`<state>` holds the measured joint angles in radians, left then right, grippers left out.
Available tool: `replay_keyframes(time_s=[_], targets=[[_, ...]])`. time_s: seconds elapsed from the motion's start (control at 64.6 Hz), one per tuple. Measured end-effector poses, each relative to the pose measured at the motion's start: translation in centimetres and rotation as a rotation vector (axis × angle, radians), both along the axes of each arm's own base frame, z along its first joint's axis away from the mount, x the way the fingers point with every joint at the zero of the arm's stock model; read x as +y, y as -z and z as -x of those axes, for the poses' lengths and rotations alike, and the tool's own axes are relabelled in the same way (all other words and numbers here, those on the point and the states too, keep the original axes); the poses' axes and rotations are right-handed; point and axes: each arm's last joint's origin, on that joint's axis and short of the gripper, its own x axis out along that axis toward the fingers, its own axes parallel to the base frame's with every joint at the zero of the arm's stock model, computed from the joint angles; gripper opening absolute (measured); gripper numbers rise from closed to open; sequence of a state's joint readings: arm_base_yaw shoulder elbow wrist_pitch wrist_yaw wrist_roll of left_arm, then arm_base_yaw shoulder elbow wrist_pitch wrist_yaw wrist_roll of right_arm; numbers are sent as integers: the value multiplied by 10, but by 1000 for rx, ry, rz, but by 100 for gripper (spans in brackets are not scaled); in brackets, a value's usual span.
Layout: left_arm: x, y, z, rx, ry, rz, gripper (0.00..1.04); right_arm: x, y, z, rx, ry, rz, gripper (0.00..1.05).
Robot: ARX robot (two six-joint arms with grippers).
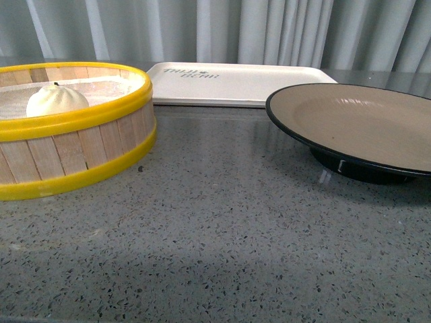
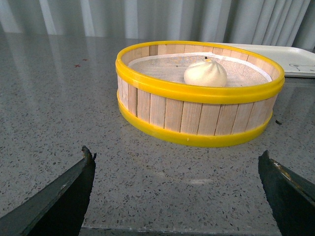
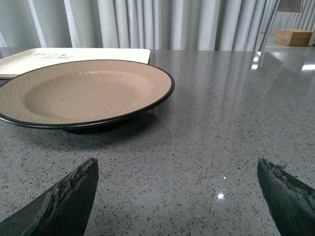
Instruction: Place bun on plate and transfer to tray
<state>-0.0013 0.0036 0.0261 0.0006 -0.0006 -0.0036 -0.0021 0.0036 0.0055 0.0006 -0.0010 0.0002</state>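
The cream-white bun [image 1: 56, 99] sits inside the yellow-rimmed wooden steamer basket [image 1: 81, 145] at the left; it also shows in the left wrist view [image 2: 205, 73]. The tan plate with black rim [image 1: 357, 124] stands empty at the right, also in the right wrist view [image 3: 83, 91]. The off-white tray [image 1: 236, 82] lies empty at the back between them. My left gripper [image 2: 177, 169] is open and empty, low over the table in front of the basket [image 2: 197, 113]. My right gripper [image 3: 177, 172] is open and empty, in front of the plate. Neither arm shows in the front view.
The grey speckled table [image 1: 222, 235] runs from basket to plate. Grey curtains [image 1: 269, 30] hang behind. The tray's corner shows behind the basket [image 2: 295, 59] and behind the plate [image 3: 74, 54]. A cardboard box [image 3: 294, 36] stands far off.
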Motion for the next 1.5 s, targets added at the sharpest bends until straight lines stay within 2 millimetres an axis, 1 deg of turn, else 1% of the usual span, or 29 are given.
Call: replay_keyframes(time_s=[0.851, 0.882, 0.928, 0.959, 0.975, 1.036, 1.098, 1.176, 1.237, 1.268, 1.315, 1.346, 1.423, 1.454, 1.5], targets=[[0, 0, 0, 3, 2, 0, 98, 0, 0, 0, 0, 0, 0, 96], [0, 1, -1, 86, 19, 24, 98, 0, 0, 0, 0, 0, 0, 96], [0, 0, -2, 304, 43, 69, 98, 0, 0, 0, 0, 0, 0, 96], [1, -2, -3, 389, 40, 82, 98, 0, 0, 0, 0, 0, 0, 96], [2, -4, -5, 466, 29, 96, 98, 0, 0, 0, 0, -2, 0, 96], [4, -10, -11, 538, 15, 112, 98, 0, 0, 0, 0, 0, 0, 96], [6, -21, -19, 534, 18, 127, 98, 0, 0, 0, 0, 0, 0, 96], [10, -43, -30, 477, 5, 130, 98, 0, 0, 0, 0, 0, 0, 96], [13, -68, -46, 403, -3, 122, 98, 0, 0, 0, 0, 0, 0, 96], [13, -75, -51, 386, -7, 118, 98, 0, 0, 0, 0, 0, 0, 96], [13, -90, -65, 351, -8, 108, 98, 0, 0, 0, 0, 0, 0, 96], [12, -96, -71, 340, -3, 105, 98, 0, 0, 0, 0, 0, 0, 96], [4, -118, -99, 306, 28, 76, 98, 0, 0, 0, 0, 0, 0, 96], [1, -123, -106, 303, 43, 67, 98, 0, 0, 0, 0, 0, 0, 96], [-8, -134, -125, 304, 71, 41, 98, 0, 0, 0, 0, 0, 0, 96]])
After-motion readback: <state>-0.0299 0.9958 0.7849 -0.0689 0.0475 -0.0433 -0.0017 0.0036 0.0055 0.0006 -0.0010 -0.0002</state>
